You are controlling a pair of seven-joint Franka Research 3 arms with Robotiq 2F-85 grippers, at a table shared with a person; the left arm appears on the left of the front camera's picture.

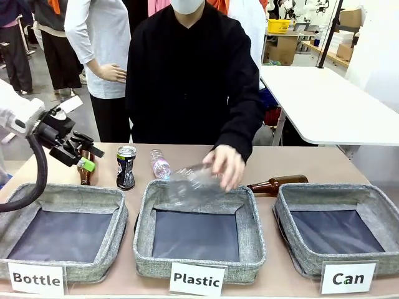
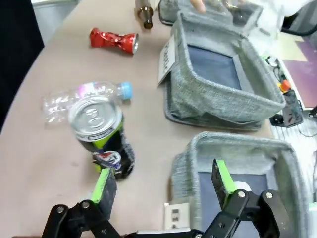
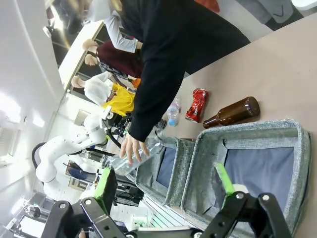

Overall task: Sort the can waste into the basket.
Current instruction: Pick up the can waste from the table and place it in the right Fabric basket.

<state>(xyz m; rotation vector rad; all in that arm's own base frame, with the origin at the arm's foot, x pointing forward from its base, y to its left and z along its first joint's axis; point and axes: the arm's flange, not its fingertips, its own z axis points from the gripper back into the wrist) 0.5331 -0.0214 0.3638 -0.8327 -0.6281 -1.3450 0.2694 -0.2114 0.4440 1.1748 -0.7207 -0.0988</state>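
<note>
Grey woven baskets line the tan worktop (image 1: 318,165). From the front we read their signs: "Bottle" basket (image 1: 62,196), "Plastic" basket (image 1: 143,230), and the "Can" basket (image 1: 324,193) at the right end. The wrist cameras give us the red crushed can (image 2: 114,40), on its side near a brown glass bottle (image 1: 277,184). The black-and-silver can (image 1: 126,167) stands upright just beside the left claw (image 1: 87,156), which is spread wide. The right claw (image 3: 163,176) also gapes wide. A person's hand (image 1: 225,165) holds a clear plastic bottle (image 1: 190,184) over the "Plastic" basket. A white table (image 1: 324,106) stands behind.
</note>
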